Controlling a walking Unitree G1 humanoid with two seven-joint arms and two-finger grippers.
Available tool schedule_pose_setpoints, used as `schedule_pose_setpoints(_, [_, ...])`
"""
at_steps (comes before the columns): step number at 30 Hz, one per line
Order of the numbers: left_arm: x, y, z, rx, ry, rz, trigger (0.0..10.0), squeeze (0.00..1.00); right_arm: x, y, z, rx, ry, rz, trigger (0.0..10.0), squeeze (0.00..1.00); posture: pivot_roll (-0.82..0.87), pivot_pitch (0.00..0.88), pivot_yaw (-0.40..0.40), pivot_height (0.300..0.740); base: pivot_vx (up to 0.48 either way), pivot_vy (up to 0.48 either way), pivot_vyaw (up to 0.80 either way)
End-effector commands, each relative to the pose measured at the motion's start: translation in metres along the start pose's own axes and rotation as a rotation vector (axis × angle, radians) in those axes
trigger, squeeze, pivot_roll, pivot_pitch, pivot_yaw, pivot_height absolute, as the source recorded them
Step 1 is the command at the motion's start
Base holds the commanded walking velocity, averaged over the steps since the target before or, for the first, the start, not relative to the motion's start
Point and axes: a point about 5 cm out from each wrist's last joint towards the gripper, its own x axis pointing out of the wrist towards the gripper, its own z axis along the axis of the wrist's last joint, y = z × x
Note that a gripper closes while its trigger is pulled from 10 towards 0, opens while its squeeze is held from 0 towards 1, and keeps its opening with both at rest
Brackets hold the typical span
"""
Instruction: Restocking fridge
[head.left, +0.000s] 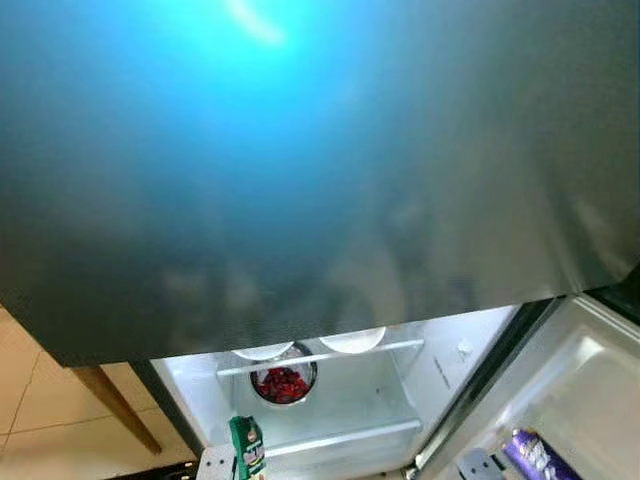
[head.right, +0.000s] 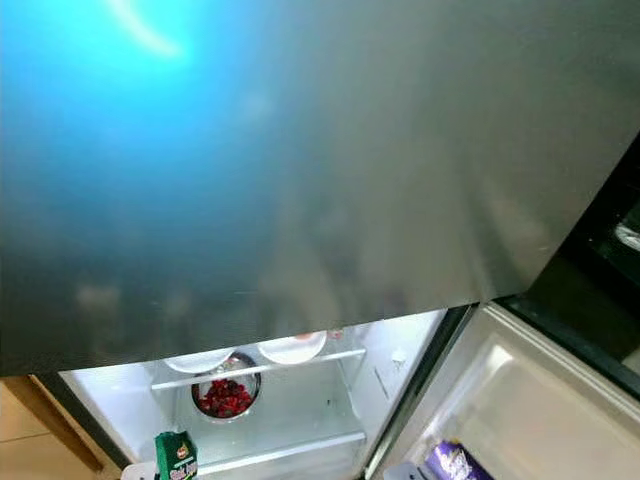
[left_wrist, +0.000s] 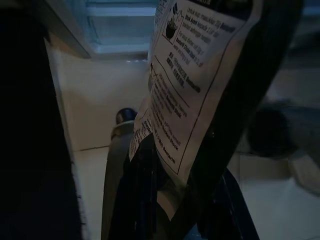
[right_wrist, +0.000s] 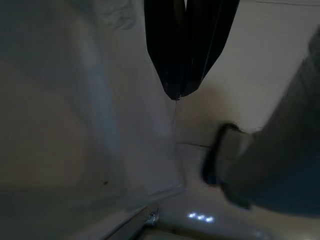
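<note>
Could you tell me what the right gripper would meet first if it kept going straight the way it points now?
Probably the pale floor: the right gripper, fingers together, points down beside the fridge wall. Depth is unclear.

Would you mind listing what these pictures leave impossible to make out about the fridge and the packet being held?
- Upper fridge shelves: hidden in both eye views by the grey freezer door.
- Green packet: cut off by the bottom edge, so what holds it is unseen.
- Purple packet in the door shelf: cropped, print too small.
- Held packet, left wrist view: label print too dim to read.
- Right gripper: closed, surroundings blurred.
</note>
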Motion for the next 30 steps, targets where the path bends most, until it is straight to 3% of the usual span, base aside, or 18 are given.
schedule_pose_setpoints(1, [0.000,-0.002,-0.003,-0.006,0.011,-0.008,10.0,0.00,-0.003,-0.013,0.003,-0.001,-0.011,-0.005,10.0,0.00,-0.10,0.000,-0.029,0.740,0.000,0.000,0.00])
schedule_pose_setpoints(10, [0.000,-0.001,-0.003,0.002,0.011,-0.005,10.0,0.00,-0.003,-0.012,0.001,0.006,-0.010,0.003,10.0,0.00,-0.10,0.000,-0.030,0.740,0.000,0.000,0.00])
schedule_pose_setpoints(19, [-0.001,0.003,0.002,0.004,-0.009,0.012,10.0,0.00,-0.003,-0.006,0.014,0.065,-0.103,0.118,10.0,0.00,-0.10,0.000,-0.030,0.740,0.000,0.000,0.00])
schedule_pose_setpoints(24, [0.000,0.008,0.019,-0.009,-0.088,0.030,10.0,0.00,-0.006,0.004,0.035,0.078,-0.203,0.363,10.0,0.00,-0.09,0.000,-0.026,0.740,0.000,0.000,0.00])
schedule_pose_setpoints(27, [0.000,0.008,0.024,0.005,-0.109,0.021,10.0,0.00,-0.007,0.004,0.042,0.087,-0.228,0.413,10.0,0.00,-0.09,0.000,-0.026,0.740,0.000,0.000,0.00])
schedule_pose_setpoints(30, [0.002,0.005,0.044,0.090,-0.167,-0.007,10.0,0.00,-0.013,0.002,0.073,0.083,-0.322,0.543,10.0,0.00,-0.09,0.000,-0.026,0.740,0.000,0.000,0.00])
